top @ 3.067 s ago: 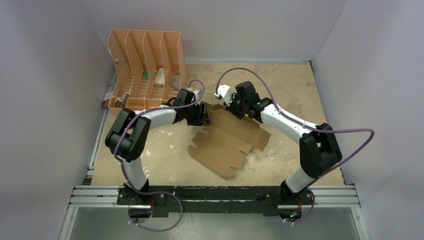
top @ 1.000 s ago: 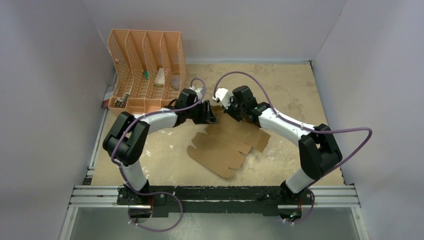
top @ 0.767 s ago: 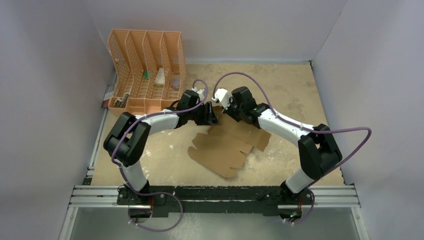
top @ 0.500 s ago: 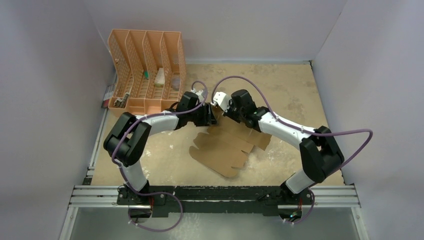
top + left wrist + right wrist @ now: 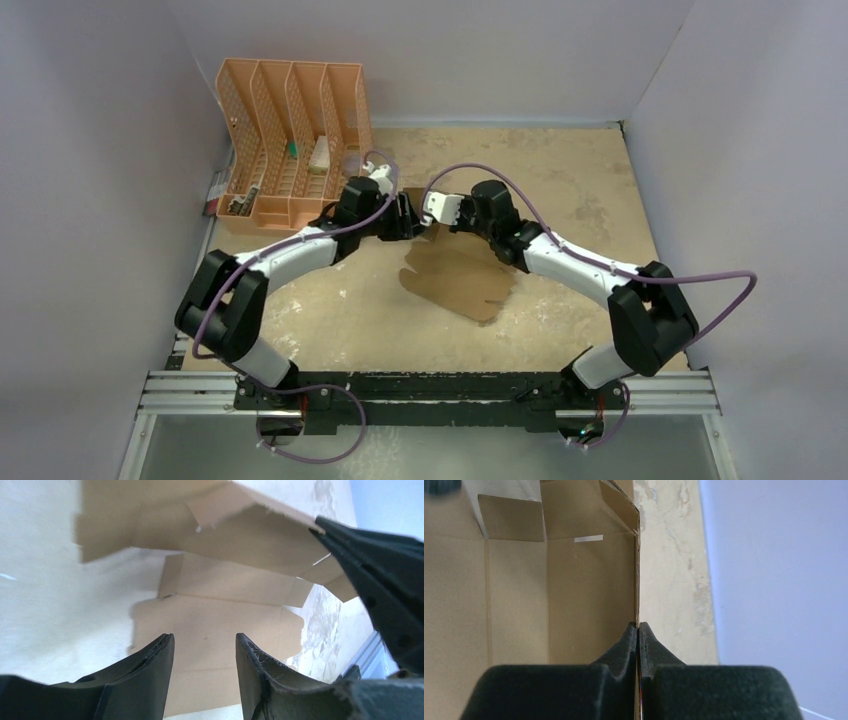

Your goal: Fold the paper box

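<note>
While the orange file organiser [image 5: 290,130] is standing at the far left of the table [image 5: 570,170], the left gripper [image 5: 204,637] is hovering half open over the paper box [image 5: 455,275], holding nothing. The box is lying mid-table, with one panel standing raised. The right gripper [image 5: 638,626] is pinching that panel's edge, fully closed.

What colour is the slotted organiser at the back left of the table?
The organiser is orange, with perforated walls; the top view shows it best.
</note>
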`<move>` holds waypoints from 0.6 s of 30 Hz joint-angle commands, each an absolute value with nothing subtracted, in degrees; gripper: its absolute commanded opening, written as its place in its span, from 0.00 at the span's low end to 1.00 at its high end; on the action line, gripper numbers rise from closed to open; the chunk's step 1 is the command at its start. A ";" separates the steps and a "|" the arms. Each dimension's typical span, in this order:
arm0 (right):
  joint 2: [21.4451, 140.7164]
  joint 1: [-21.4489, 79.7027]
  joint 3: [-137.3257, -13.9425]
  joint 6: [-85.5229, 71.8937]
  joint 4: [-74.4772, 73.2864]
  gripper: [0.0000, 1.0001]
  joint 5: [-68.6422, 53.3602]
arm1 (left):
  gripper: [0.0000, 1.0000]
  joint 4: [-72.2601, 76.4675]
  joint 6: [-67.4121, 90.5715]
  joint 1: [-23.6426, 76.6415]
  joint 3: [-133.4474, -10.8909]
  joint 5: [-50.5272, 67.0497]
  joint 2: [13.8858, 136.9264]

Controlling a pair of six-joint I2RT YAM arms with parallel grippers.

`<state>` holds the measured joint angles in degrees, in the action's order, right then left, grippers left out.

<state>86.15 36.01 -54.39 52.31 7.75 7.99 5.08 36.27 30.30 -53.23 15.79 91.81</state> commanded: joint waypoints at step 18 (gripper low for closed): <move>79.54 37.35 -48.16 71.80 13.94 0.00 4.00 | 0.52 6.44 24.65 19.86 -63.32 21.19 94.77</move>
